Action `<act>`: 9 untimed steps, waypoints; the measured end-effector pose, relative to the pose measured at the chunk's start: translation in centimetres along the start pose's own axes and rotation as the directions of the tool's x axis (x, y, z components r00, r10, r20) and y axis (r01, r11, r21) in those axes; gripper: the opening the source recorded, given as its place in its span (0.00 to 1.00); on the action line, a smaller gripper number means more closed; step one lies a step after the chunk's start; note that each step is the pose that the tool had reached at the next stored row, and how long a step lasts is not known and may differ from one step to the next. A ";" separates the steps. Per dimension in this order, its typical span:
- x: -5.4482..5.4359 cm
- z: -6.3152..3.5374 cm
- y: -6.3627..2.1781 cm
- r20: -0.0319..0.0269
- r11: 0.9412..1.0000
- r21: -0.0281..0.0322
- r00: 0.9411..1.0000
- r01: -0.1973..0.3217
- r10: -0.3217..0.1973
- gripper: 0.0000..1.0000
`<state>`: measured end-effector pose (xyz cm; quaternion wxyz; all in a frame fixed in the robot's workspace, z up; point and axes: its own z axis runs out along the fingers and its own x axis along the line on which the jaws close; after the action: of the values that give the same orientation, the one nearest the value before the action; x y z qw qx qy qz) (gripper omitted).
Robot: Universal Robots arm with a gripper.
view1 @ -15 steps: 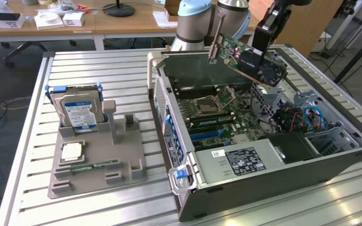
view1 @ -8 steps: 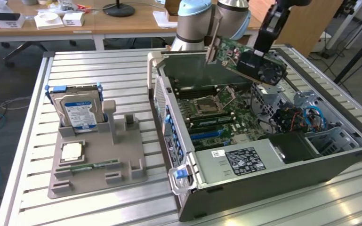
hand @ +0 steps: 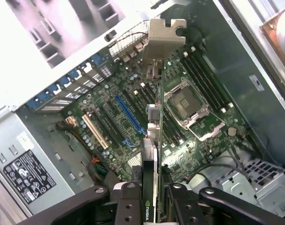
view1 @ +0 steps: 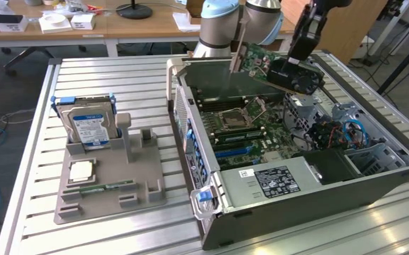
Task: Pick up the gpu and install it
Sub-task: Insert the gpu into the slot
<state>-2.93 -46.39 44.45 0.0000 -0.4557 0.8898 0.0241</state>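
We see the claw (view1: 291, 59) clamped on the gpu (view1: 259, 61), one of its fingers (hand: 128, 199) on each face. The card hangs tilted from the claw, in the air above the motherboard (hand: 133, 108) of the open case (view1: 297, 212). It has a green board, a black fan housing just under the claw, and a pale metal bracket (hand: 165, 35) at the end farthest from the claw. An NVIDIA mark shows between the fingers.
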 end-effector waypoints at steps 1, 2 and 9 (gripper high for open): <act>0.0 0.00 0.00 -0.001 1.000 0.000 1.000 0.016 -0.016 0.26; 0.0 0.01 0.00 -0.002 0.999 -0.001 0.999 0.033 -0.033 0.26; 0.0 0.07 0.00 -0.006 0.989 -0.004 0.989 0.147 -0.147 0.26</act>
<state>-2.93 -46.39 44.38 -0.0018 -0.5202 0.8537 0.0240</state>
